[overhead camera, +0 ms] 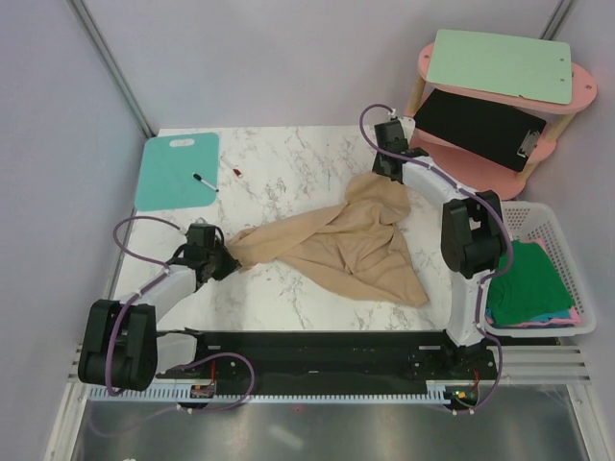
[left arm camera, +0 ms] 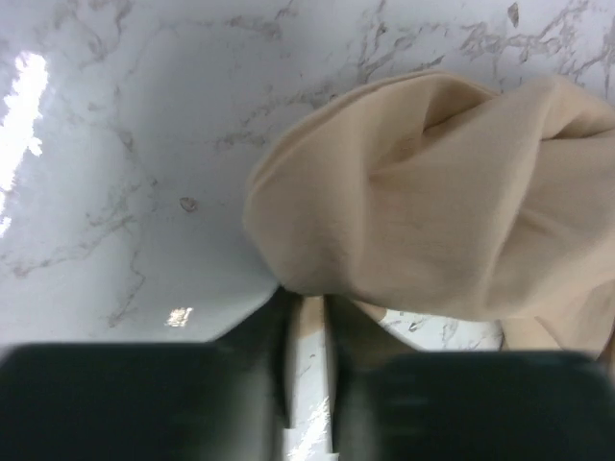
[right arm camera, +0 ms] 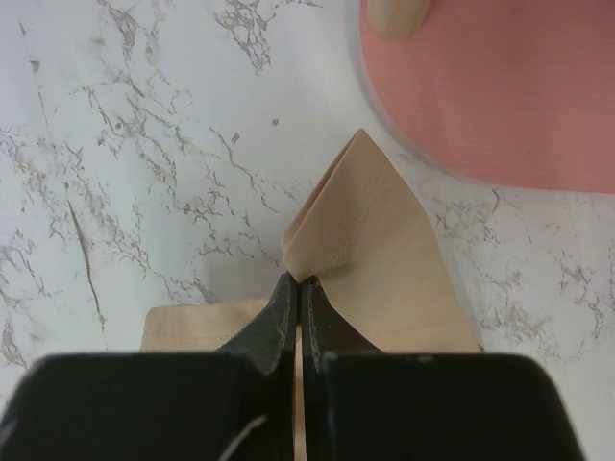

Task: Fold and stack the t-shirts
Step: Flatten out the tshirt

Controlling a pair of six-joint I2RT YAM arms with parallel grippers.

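Black base rail (overhead camera: 317,348) sits nearest; beyond it the tan t-shirt (overhead camera: 336,245) lies crumpled mid-table. Right gripper (right arm camera: 298,280) is clamped on its far corner. Left gripper (left arm camera: 306,300) stands nearly closed at the opposite end, and I cannot tell whether it has caught cloth. Pulling taut might slip that end free.

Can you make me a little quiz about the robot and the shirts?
1. True or false: the light tan cloth t-shirt lies neatly folded on the white marble table.
2. Where is the green cloth shirt? A: in the white plastic basket. B: on the pink shelf. C: on the teal board.
3. Fill in the missing word: the right claw, pinching a corner of the tan t-shirt, is ____ (open or shut).
Key: 1 false, it is crumpled and spread out; 2 A; 3 shut.
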